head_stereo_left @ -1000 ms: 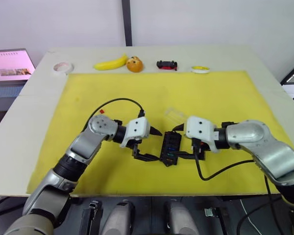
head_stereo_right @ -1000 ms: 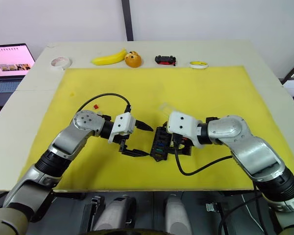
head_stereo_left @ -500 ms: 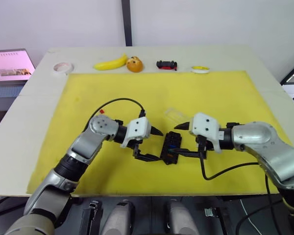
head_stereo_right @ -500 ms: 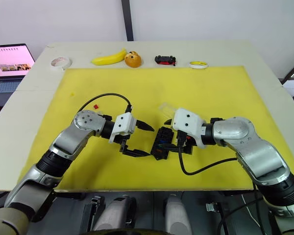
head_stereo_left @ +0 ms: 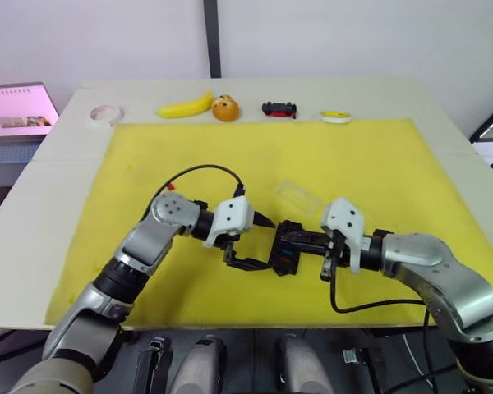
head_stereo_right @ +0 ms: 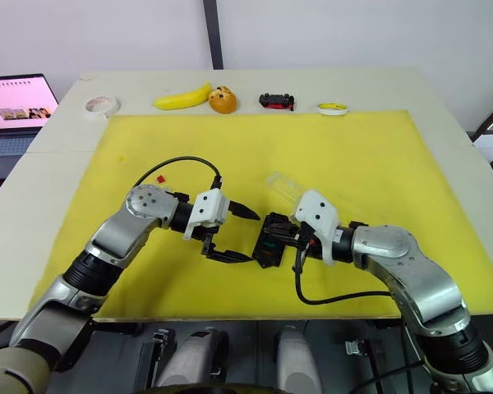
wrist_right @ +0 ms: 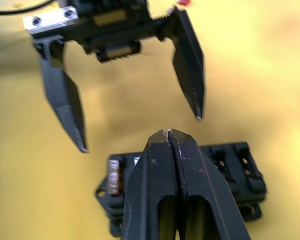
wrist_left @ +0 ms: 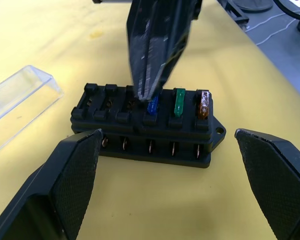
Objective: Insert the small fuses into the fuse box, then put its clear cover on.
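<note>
Yellow mat point(head_stereo_left: 378, 164), fuse box point(wrist_left: 145, 127) (three fuses point(wrist_left: 179, 102))

The right gripper point(wrist_left: 149, 75) blocks the fuse box point(wrist_left: 145, 125) top; yellow mat point(head_stereo_left: 378, 164) around lies free.

A lab-like test room: plain white table point(head_stereo_left: 57, 176) with yellow mat point(head_stereo_left: 230, 164), laptop point(head_stereo_left: 16, 111) just beside it.

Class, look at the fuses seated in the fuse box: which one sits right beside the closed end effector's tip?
The blue fuse: the right end effector touches down beside it, while the green and amber fuses sit farther along.
</note>
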Available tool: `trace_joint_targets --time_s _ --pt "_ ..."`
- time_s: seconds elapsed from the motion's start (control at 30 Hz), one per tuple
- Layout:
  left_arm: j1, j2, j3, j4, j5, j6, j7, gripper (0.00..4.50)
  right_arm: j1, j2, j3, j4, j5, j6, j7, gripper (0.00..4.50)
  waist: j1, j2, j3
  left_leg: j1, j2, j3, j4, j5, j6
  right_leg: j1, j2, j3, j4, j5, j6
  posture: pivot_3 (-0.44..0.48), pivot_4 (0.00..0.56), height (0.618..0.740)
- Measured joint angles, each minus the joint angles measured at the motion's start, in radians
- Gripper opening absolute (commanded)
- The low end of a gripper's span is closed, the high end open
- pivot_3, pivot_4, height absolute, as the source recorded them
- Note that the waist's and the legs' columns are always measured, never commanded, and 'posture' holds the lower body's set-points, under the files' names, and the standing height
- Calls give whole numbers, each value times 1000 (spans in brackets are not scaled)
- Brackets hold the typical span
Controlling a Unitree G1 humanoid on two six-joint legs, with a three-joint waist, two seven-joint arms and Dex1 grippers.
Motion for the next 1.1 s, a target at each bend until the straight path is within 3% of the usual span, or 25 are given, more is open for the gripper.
trace_joint_targets --time_s 0.37,0.6,0.7,0.83,0.93,1.1 --pt "-1 -11 0 9 11 -3 4 4500 45 1 29 28 -50 -99 -9 16 0 0 -1 3 0 0 0 0 0 3 0 0 0 0 0 0 150 740" --pt "6 -14 28 3 -6 12 31 4500 45 28 -4 27 0 -52 -31 16 -1 -1 -1 4 0 0 0 0 0 3 0 0 0 0 0 0 150 740" --pt "66 -2 116 -51 -61 84 86 4500 43 23 -105 -17 83 11 -49 16 -2 0 -1 3 1 0 -1 0 0 2 0 1 0 0 0 0 150 740" --pt "219 60 314 -182 -196 254 194 4500 112 -80 -330 -77 181 72 -34 16 1 -1 -1 4 1 0 -1 0 0 3 0 1 0 0 0 0 150 740" --pt "343 132 464 -265 -287 358 242 4500 196 -144 -463 -60 203 91 10 854 1 0 -1 4 1 0 -1 0 1 3 0 2 0 0 0 0 150 740" --pt "660 255 769 -285 -375 473 277 4500 343 -243 -684 126 128 35 100 3430 1 0 -1 14 2 4 -4 -1 2 11 0 3 -2 0 0 0 150 740"
